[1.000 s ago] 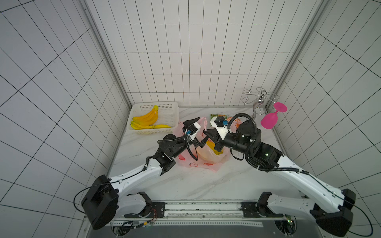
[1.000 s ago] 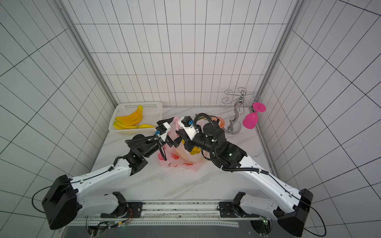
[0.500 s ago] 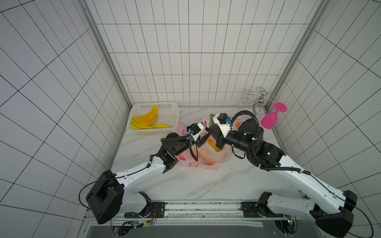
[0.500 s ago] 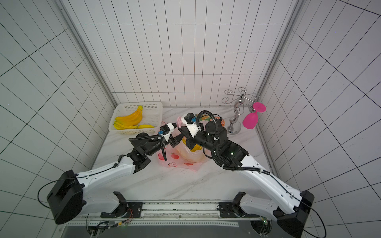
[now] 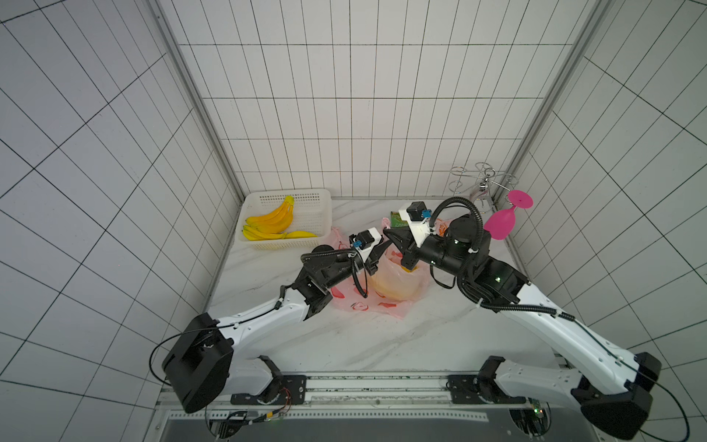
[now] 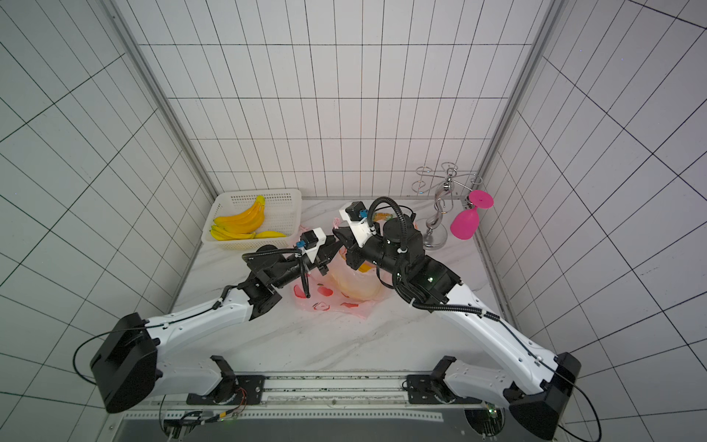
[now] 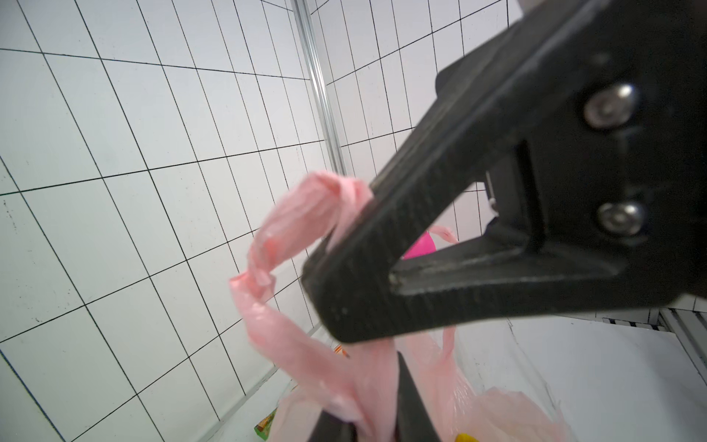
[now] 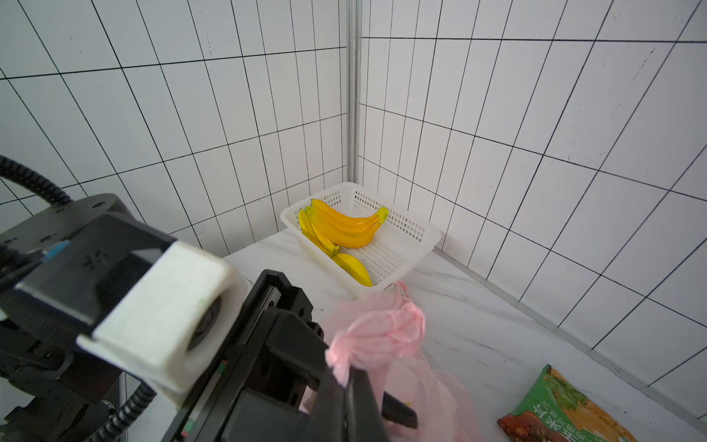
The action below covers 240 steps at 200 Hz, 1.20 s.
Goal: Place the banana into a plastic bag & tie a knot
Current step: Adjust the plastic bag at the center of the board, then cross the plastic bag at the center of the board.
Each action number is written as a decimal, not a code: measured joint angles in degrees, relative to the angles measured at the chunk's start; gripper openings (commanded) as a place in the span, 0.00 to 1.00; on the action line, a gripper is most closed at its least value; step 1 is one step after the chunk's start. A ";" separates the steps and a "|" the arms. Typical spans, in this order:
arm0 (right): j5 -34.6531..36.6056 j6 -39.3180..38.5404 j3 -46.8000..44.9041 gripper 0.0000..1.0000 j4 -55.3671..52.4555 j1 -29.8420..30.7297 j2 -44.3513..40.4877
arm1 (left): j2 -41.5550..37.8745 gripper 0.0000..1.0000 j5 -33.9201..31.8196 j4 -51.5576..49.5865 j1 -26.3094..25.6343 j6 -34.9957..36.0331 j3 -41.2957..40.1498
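- White tiled walls on three sides and a marble-look table (image 5: 382, 344) underneath, with both arms reaching in toward the middle.
- The pink plastic bag (image 5: 394, 285) sat on the table between the arms. The banana (image 5: 411, 269) was inside it, yellow showing through the plastic.
- Right pincer (image 7: 325, 298) was clamped shut on a twisted strip at the top of the plastic bag, holding it up off the table. The left wrist view had a pink loop poking out past its tip.
- Left pincer (image 7: 367, 417) sat right by it, and its jaws looked closed in, with the neck of the plastic bag squeezed between them.
- From above, the two pincers were pretty much tip to tip just over the bag.
- A white basket (image 5: 306, 195) in the far left corner held a bunch of bananas (image 5: 273, 222) plus a loose one.
- A green snack packet (image 8: 562, 413) lay flat on the table near the bag.
- A pink glass (image 5: 501, 225) hung upside down from a metal rack (image 5: 482, 183) in the far right corner.
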 measured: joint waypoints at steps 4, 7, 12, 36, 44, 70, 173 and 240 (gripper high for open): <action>0.13 0.07 0.00 0.20 0.02 0.00 0.00 | 0.00 0.03 -0.09 -0.11 0.04 -0.07 0.07; 0.37 0.31 0.00 0.26 0.00 -0.04 -0.04 | 0.00 0.01 -0.13 -0.17 0.20 -0.83 0.13; 0.72 0.35 0.00 0.34 0.00 -0.13 -0.17 | 0.00 0.00 -0.20 -0.22 0.33 -0.92 0.22; 2.32 0.79 0.00 0.55 -0.76 -1.90 -2.16 | 0.00 0.00 -1.51 -0.59 2.34 -4.04 0.28; 3.21 0.74 0.00 0.58 -1.46 -2.89 -3.34 | 0.00 0.00 -2.12 -0.68 2.97 -4.96 0.28; 7.58 2.05 0.00 0.64 -5.97 -7.61 -7.80 | -0.28 0.00 -3.82 -1.20 3.96 -6.43 0.24; 10.49 10.60 0.09 0.30 -23.10 -25.14 -6.88 | -0.44 0.00 -4.35 -1.70 3.96 -7.89 0.20; 7.63 12.02 0.09 0.33 -25.11 -25.24 -4.66 | -0.92 0.00 -4.44 -1.95 3.96 -8.04 0.20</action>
